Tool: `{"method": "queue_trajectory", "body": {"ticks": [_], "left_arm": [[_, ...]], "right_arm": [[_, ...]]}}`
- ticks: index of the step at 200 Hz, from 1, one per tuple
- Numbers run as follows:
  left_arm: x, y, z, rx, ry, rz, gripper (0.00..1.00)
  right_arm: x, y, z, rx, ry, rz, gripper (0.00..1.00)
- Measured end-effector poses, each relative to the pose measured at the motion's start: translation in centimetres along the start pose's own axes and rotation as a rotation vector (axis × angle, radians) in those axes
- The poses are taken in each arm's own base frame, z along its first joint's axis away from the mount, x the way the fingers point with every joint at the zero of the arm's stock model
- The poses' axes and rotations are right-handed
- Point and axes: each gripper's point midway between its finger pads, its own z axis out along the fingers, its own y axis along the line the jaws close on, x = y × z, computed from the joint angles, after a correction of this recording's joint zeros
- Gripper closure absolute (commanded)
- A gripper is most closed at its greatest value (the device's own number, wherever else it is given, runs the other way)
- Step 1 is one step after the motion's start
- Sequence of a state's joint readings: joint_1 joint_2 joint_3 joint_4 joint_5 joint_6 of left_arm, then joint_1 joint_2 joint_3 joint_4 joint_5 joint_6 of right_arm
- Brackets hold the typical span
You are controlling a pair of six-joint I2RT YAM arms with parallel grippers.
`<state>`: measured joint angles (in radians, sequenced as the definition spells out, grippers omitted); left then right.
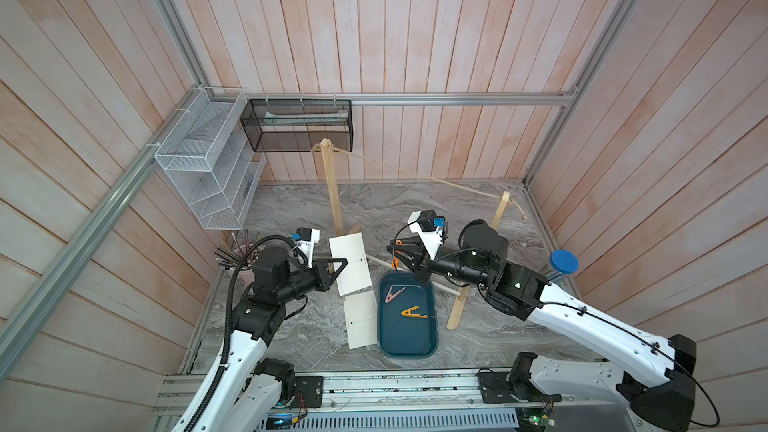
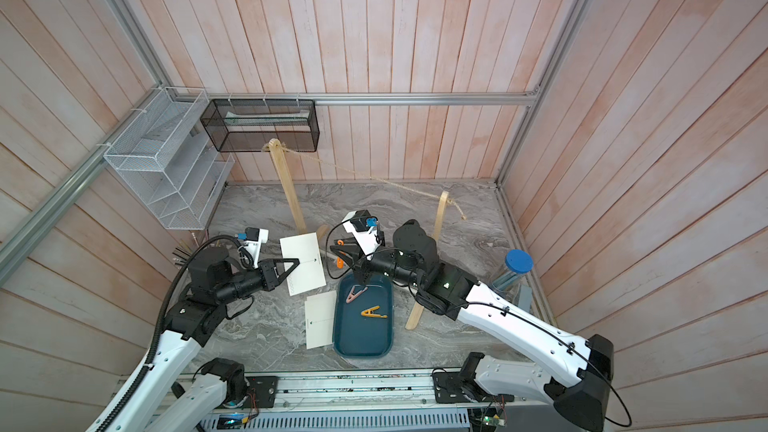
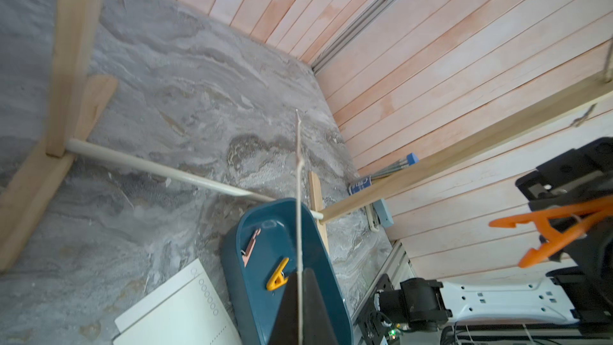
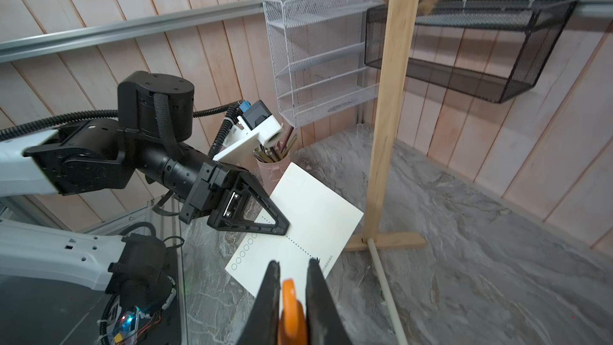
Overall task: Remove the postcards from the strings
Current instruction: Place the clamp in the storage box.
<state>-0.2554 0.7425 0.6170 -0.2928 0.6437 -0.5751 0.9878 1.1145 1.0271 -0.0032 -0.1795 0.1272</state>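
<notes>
My left gripper [image 1: 345, 261] is shut on one of the postcards [image 1: 353, 249], a white card held aslant above the table. It is edge-on in the left wrist view [image 3: 298, 194] and broadside in the right wrist view [image 4: 311, 214]. A second postcard [image 1: 361, 320] lies on the table beside the teal tray [image 1: 415, 347]. My right gripper [image 4: 293, 263] is shut on an orange clothespin [image 4: 290, 297] over the tray's far end. The tan string [image 1: 415, 172] hangs bare between two wooden posts [image 1: 332, 184].
A pink clothespin [image 1: 394, 294] and a yellow clothespin [image 1: 412, 312] lie in the tray. A white dowel [image 4: 388, 287] joins the posts' feet. A pencil cup [image 1: 241, 251] stands at the left wall under a white wire rack [image 1: 208, 168]. A blue-lidded container [image 1: 564, 261] is at the right.
</notes>
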Motion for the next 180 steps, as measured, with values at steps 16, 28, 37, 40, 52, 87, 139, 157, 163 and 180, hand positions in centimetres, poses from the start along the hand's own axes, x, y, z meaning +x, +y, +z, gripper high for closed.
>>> {"method": "queue_trajectory", "body": {"ticks": [16, 28, 37, 40, 52, 87, 139, 157, 163, 180], "left_arm": [[2.1, 0.7, 0.8, -0.004, 0.055, -0.039, 1.00], [3.6, 1.3, 1.2, -0.015, 0.096, -0.066, 1.00], [4.7, 1.6, 1.5, -0.025, 0.124, -0.085, 1.00], [5.0, 1.7, 1.5, -0.027, 0.132, -0.089, 1.00], [6.2, 2.1, 1.7, -0.042, 0.160, -0.109, 1.00], [8.9, 3.9, 2.2, -0.096, 0.213, -0.163, 1.00], [12.2, 6.0, 2.9, -0.174, 0.294, -0.228, 1.00], [13.2, 6.5, 3.2, -0.194, 0.324, -0.236, 1.00], [13.4, 6.6, 3.3, -0.201, 0.334, -0.237, 1.00], [13.8, 7.1, 3.3, -0.229, 0.346, -0.233, 1.00]], "right_arm": [[3.3, -0.1, 0.6, 0.027, 0.054, 0.045, 1.00], [6.4, -0.4, 1.0, 0.048, 0.104, 0.089, 1.00], [9.0, -0.8, 1.2, 0.068, 0.148, 0.124, 1.00], [9.7, -0.9, 1.3, 0.074, 0.162, 0.139, 1.00], [12.8, -1.5, 1.4, 0.100, 0.213, 0.190, 1.00], [19.2, -2.4, 0.9, 0.149, 0.301, 0.327, 1.00], [22.6, -3.0, 1.7, 0.181, 0.344, 0.430, 1.00], [23.5, -3.1, 1.8, 0.190, 0.355, 0.452, 1.00], [23.8, -3.2, 1.8, 0.194, 0.362, 0.458, 1.00], [24.7, -3.4, 2.0, 0.207, 0.382, 0.472, 1.00]]}}
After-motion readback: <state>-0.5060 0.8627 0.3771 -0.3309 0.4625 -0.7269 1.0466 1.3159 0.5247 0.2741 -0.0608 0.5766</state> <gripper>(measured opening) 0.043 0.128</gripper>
